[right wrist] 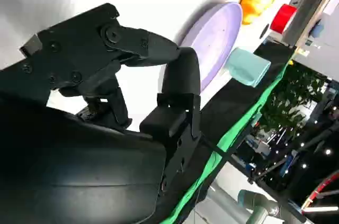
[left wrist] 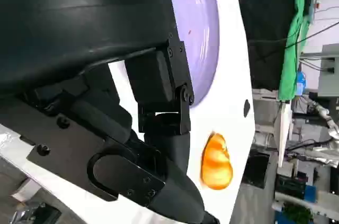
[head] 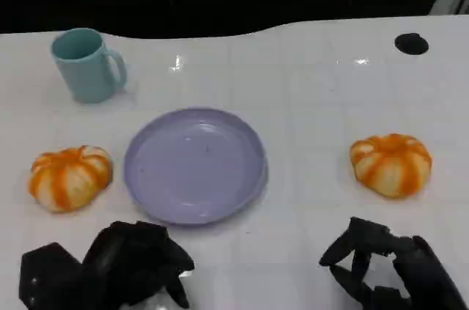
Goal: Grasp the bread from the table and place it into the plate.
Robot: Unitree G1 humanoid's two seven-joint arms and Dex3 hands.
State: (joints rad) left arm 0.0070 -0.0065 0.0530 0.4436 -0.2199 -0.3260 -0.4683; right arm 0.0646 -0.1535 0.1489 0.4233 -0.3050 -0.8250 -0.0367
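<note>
White table carries everything. Lavender plate sits at centre, nothing in it. Left robot hand hovers at the near edge just in front of the plate, fingers curled in, holding nothing. Right robot hand is low at the near right, fingers closed, gripping nothing. Two orange-and-white striped bread rolls lie on the table: left bread just beside the plate's left rim, right bread well apart to the plate's right, beyond the right robot hand. Teal mug stands upright at far left, handle to the right. Small black disc at far right.
</note>
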